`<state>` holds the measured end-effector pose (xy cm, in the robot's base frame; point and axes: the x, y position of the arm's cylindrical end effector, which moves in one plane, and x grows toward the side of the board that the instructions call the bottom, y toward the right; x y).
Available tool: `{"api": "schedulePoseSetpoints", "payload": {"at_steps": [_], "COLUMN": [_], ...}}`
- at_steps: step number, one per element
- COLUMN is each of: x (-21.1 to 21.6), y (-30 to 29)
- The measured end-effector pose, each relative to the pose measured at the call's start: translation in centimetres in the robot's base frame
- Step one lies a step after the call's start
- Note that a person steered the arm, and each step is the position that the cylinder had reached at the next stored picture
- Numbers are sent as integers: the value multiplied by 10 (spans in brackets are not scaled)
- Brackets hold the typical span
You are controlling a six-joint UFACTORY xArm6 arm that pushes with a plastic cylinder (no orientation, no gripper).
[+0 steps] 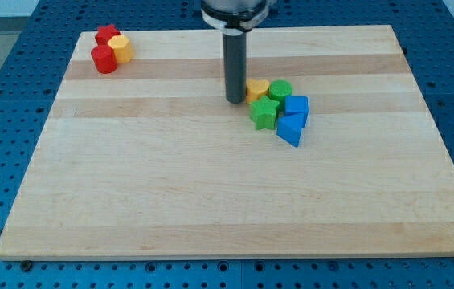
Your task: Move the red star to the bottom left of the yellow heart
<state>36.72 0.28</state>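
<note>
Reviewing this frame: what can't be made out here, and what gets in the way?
- yellow heart: left part hidden behind my tip; contact cannot be told.
- red star: its lower points are covered by the red block.
- yellow block: too small to tell its shape.
- Arm: cut off by the view's top.

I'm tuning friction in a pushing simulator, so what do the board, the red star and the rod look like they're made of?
The board looks like pale wood with a smooth satin finish: plank bands and faint grain show. The red star, at the view's top left, looks like painted wood or moulded plastic; its flat, even colour leaves that open. The rod looks like dark matt plastic or rubber-coated metal; my tip rests just left of the yellow heart.
</note>
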Motion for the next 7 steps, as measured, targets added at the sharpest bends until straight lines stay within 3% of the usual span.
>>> {"api": "schedulePoseSetpoints", "payload": {"at_steps": [1, 3, 5, 7], "x": [-41, -175, -176, -175], "y": [-49, -90, -173, -298]}}
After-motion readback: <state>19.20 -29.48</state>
